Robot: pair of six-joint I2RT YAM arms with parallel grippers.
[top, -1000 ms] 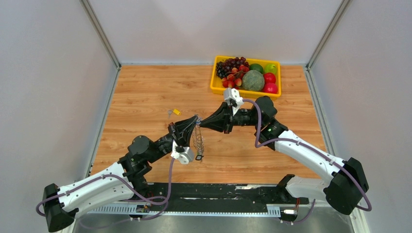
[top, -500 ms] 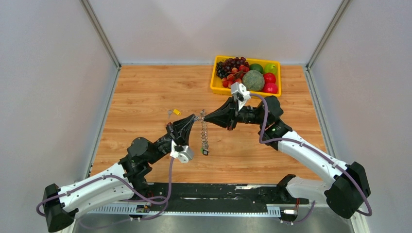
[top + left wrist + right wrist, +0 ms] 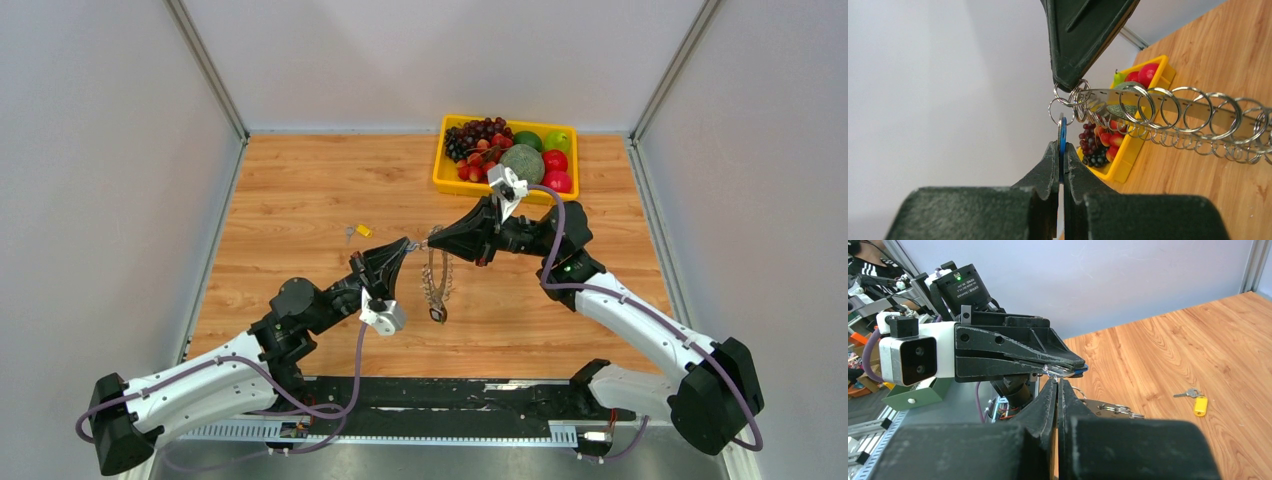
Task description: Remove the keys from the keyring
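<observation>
Near the tabletop's far right corner, yellow tray of fruit; left gripper tight on blue key, right gripper tight on keyring.

The left tool filled the bottom of the view, its fingers pressed together on the thin blue head of a key seen edge-on. Just above, the right tool came down from the top edge, its dark tip clamped on the near end of the keyring. The flat grey band ran off to the right, fringed with silver loops. One small loop sat at the top of the key. Behind, a yellow tray with grapes and a red apple stood on the wooden bench.
</observation>
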